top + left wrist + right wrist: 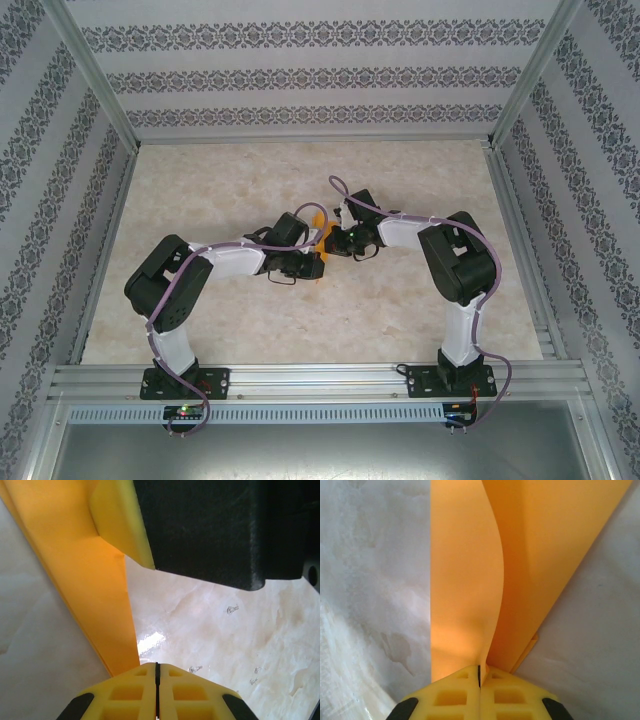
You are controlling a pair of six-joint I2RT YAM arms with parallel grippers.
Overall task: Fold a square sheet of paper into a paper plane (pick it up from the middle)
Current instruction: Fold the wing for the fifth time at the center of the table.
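- Position of the square sheet of paper (318,228): the bright orange sheet, creased into a narrower shape, is located near the middle of the table (420,180), between the two wrists.
- State of the right gripper (479,670): the jaws are pressed together with no gap, and a fold of the paper is pinched in the seam. Two orange layers are seen rising from the fingertips, one curved and one flat.
- State of the left gripper (156,666): the jaws are closed to a thin line. An orange strip runs from the upper left down to the outer side of the left finger. Whether it is caught between the pads cannot be told.
- Detail in the left wrist view: a black housing (225,530) with a yellow finger (117,525) is seen against the upper part of the paper.
- Surface: pale, marbled and glossy, seen beneath both grippers.
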